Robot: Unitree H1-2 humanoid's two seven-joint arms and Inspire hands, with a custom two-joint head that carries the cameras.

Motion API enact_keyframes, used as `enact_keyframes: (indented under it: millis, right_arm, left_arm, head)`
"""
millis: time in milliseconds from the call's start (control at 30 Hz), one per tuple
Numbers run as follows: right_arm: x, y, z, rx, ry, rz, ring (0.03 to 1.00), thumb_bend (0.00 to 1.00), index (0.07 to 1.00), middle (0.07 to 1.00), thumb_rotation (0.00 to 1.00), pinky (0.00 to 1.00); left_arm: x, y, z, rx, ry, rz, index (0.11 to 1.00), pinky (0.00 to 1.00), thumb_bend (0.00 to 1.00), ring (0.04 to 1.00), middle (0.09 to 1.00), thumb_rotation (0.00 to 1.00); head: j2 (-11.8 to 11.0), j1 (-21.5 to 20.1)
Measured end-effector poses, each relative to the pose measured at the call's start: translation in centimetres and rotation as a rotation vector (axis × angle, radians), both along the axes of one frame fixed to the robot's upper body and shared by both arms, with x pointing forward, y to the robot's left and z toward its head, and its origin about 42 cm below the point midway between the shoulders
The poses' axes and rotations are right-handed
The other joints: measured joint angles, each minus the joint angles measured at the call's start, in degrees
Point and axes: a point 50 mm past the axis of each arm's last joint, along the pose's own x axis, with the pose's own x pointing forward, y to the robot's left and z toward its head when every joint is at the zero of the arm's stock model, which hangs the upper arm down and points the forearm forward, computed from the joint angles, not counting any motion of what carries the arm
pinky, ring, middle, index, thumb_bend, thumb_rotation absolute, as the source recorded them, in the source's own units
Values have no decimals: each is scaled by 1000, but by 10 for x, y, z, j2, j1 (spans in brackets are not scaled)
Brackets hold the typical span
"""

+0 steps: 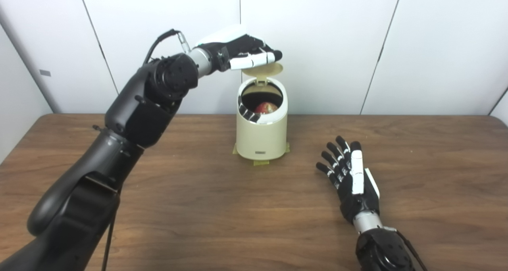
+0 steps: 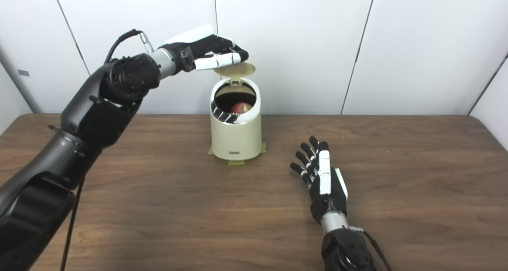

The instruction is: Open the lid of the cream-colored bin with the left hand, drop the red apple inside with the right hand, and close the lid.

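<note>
Cream-colored bin [image 1: 262,132] stands toward the back of the wooden table [image 1: 198,207] on bits of yellow tape [image 1: 261,162], its lid [image 1: 264,69] tipped up at the rear hinge. Down inside I see the red apple [image 1: 266,107]. My left hand [image 1: 242,50] hovers flat over the raised lid, fingers straight and together, holding nothing; contact with it I cannot judge. My right hand [image 1: 351,175] hovers near the bin's right, fingers spread, empty.
</note>
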Motion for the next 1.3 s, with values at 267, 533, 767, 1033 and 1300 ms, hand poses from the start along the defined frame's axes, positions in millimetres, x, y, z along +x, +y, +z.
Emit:
enact_keyframes:
  millis: [267, 533, 767, 1033, 1300]
  right_arm:
    - [1, 0, 0, -7, 1, -2, 904, 593, 956, 923, 1000, 813]
    - [3, -2, 0, -21, 4, -8, 921, 591, 961, 926, 1000, 833]
    - [3, -2, 0, -21, 4, -9, 920, 592, 947, 919, 1000, 833]
    - [4, -4, 1, -24, 9, -17, 919, 594, 947, 914, 1000, 832]
    - [4, -4, 1, -27, 16, -19, 916, 592, 946, 909, 1000, 835]
  left_arm:
    - [-9, -4, -1, 75, -15, -14, 789, 888, 615, 822, 755, 1000]
    - [-23, 4, -9, 154, -89, -14, 785, 645, 589, 698, 741, 1000]
    - [-28, 4, -31, 217, -79, -14, 804, 695, 624, 753, 776, 1000]
    - [-41, 6, -49, 305, -55, -42, 839, 881, 615, 844, 824, 1000]
    - [-46, 3, -53, 413, -108, -94, 845, 905, 621, 837, 836, 1000]
  head:
    - [4, -4]
    - [7, -7]
    - [11, -11]
    - [12, -12]
    - [15, -16]
